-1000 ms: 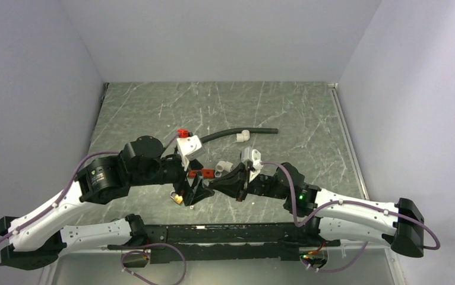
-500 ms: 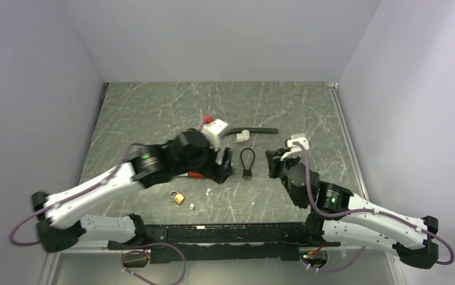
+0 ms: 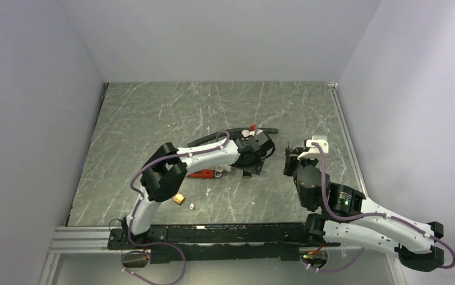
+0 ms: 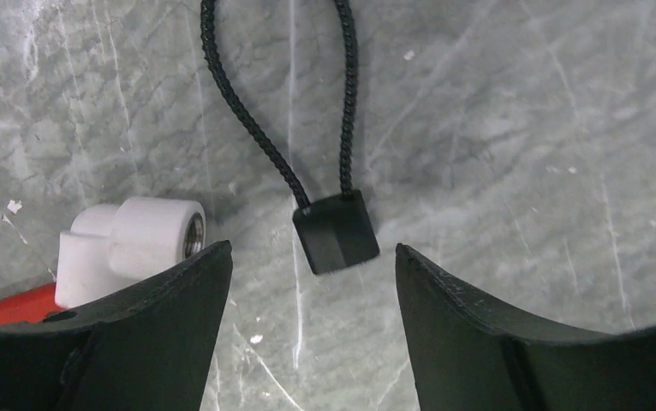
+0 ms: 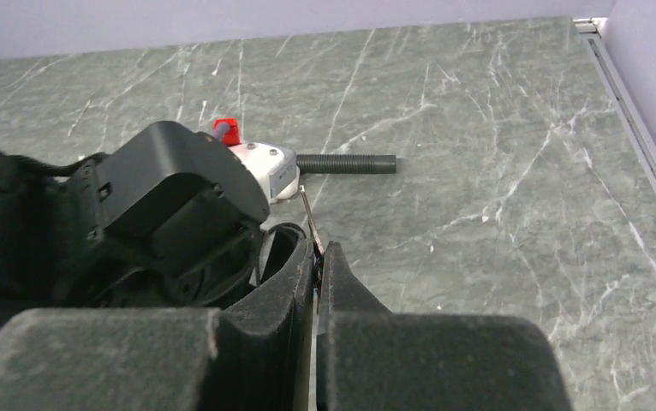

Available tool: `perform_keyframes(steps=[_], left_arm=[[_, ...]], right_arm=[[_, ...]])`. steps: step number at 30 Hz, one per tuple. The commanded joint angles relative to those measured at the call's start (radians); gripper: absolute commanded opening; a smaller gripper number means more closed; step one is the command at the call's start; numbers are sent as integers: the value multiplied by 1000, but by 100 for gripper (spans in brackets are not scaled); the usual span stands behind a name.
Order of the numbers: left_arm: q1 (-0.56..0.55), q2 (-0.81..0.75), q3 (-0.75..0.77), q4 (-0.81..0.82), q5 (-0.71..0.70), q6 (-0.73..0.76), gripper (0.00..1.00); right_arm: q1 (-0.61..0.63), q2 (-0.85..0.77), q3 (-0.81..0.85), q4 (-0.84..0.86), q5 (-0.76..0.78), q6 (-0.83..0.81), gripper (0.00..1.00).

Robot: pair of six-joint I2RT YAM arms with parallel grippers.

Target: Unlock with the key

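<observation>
My right gripper point(image 5: 318, 250) is shut on the key point(image 5: 307, 214), a thin silvery strip sticking up from between the fingertips. In the top view the right gripper point(image 3: 288, 158) hovers right of centre; the key is too small to see there. The brass padlock point(image 3: 179, 198) lies on the table near the front, left of centre, far from both grippers. My left gripper point(image 4: 312, 257) is open and empty, with its jaws either side of a black tag on a black cord loop point(image 4: 337, 231). In the top view the left gripper point(image 3: 252, 161) sits mid-table, just left of the right gripper.
A white pipe fitting point(image 4: 136, 248) lies by the left finger. The red-handled wrench point(image 3: 201, 174) is just beyond it. A black hose point(image 3: 237, 132) lies behind the left gripper, and a small white scrap point(image 3: 192, 206) lies beside the padlock. Grey walls enclose the table.
Both grippers have left the padlock area at the front. The left arm has stretched right to the cord loop. The right gripper has drawn back to the right, still shut.
</observation>
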State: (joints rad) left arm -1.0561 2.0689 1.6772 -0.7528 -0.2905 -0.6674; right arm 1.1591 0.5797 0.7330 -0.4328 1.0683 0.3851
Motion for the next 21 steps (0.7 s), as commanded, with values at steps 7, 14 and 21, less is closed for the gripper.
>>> perform_keyframes(steps=[7,14,21], left_arm=[[36,90,33,-7,45,-146,70],[39,138,54,26,83,-143,68],[19,134,44,-17,74,-162,55]], right_arm=[[-1,-35,-26,23,-39,17,0],[-1,-53,-51,44,-56,1,0],[-1,-79,-65,44,-60,3,0]])
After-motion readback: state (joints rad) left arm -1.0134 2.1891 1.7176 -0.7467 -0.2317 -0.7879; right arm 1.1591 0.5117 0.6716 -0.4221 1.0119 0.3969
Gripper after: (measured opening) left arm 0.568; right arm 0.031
